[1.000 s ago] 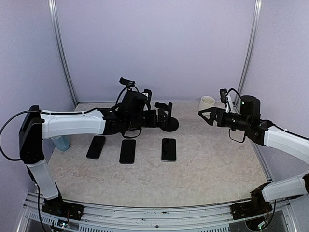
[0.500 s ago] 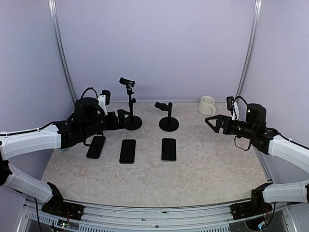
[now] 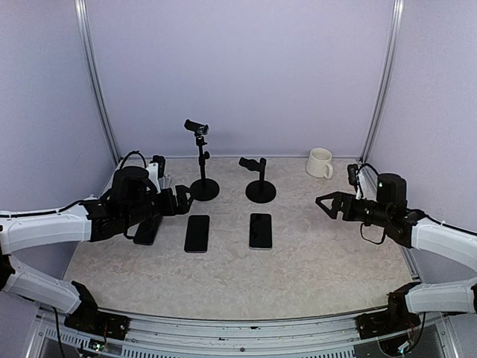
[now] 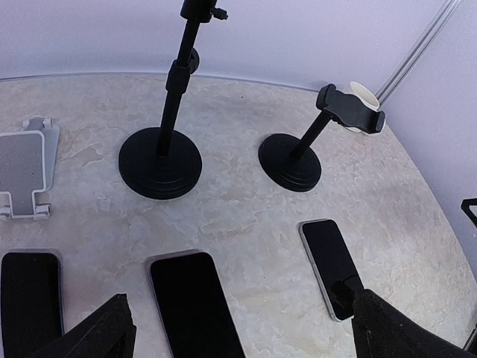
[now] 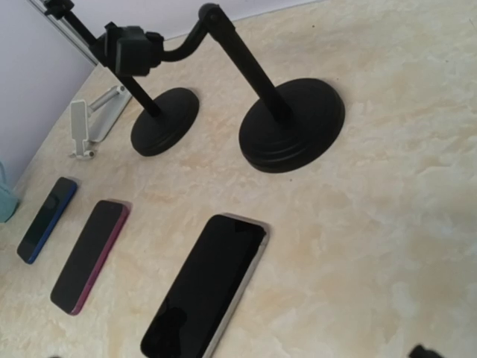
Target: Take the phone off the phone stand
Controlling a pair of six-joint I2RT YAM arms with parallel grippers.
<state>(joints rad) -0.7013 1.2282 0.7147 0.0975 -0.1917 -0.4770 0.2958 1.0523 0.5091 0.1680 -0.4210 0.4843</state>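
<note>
1. Top external view shows two black stands at the back of the table (image 3: 313, 261): a tall stand (image 3: 204, 189) on the left and a short stand (image 3: 261, 192) just to its right, and the clamp on top of each holds nothing
2. Three phones lie flat on the table in a row in front of those stands: the left phone (image 4: 30, 298), the middle phone (image 3: 197, 233) and the right phone (image 3: 260, 230), each apart from its neighbours and none touching a stand
3. Left wrist view also catches a white folding stand (image 4: 26, 168) at the far left of the table, and its plate is bare as well
4. The left claw (image 3: 181, 200) is spread wide with nothing between its fingers; it hovers well above the table in front of the tall stand's base, near the far ends of the left phone and middle phone
5. The right claw (image 3: 326, 203) is likewise wide open and empty, held above the table off to the right, well apart from the right phone and aimed toward the row
6. A mug (image 3: 320, 162) stands at the back right, well apart from everything else
7. Judging by this layout, the removal looks finished, since no stand carries a phone; which of the three phones was the one lifted off cannot be told
8. What seems left, at most, is for both arms to draw away from the phones and settle
</note>
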